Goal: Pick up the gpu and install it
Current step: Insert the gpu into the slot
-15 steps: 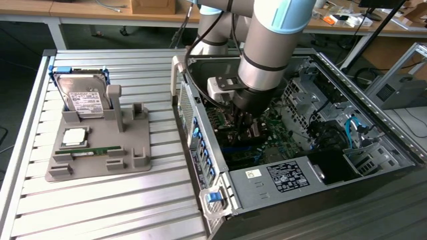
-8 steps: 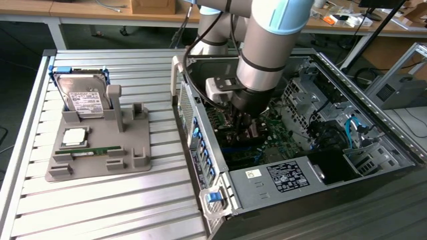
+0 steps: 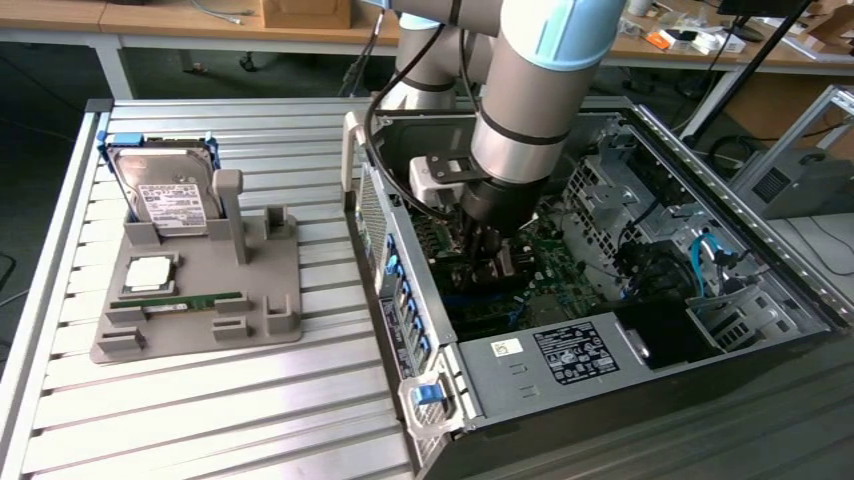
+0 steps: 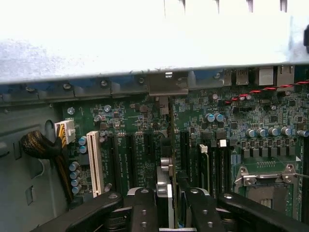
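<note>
One arm (image 3: 534,100) pointing down inside case (image 3: 400,300) | jaws grasping gpu (image 4: 165,186) edge-on | above motherboard (image 4: 135,121)

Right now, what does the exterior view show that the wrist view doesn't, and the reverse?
Exterior view: the fixture tray on the slatted table, carrying the hard drive and memory stick. Wrist view: the white slot and CPU socket. Both: the gripper shut on the gpu, edge-on over the motherboard.
</note>
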`<state>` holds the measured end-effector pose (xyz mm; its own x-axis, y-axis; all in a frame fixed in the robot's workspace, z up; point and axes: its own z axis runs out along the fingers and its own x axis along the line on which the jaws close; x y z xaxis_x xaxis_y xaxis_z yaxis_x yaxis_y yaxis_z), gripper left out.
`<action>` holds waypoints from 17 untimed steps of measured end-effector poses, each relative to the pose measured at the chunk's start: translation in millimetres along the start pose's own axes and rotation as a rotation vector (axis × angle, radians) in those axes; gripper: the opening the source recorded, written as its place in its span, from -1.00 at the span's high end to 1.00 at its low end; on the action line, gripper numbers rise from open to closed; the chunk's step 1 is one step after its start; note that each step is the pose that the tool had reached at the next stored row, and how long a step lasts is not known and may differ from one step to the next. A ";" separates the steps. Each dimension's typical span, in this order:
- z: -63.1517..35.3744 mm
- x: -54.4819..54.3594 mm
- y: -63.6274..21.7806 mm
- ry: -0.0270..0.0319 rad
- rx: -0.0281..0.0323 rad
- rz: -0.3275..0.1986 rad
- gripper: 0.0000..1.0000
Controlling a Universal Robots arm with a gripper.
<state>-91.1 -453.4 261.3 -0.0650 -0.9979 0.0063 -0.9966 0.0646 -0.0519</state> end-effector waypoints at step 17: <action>2.7 0.6 0.1 0.0029 0.0002 0.000 0.45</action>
<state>-91.1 -454.1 258.6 -0.0649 -0.9978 0.0092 -0.9966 0.0644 -0.0521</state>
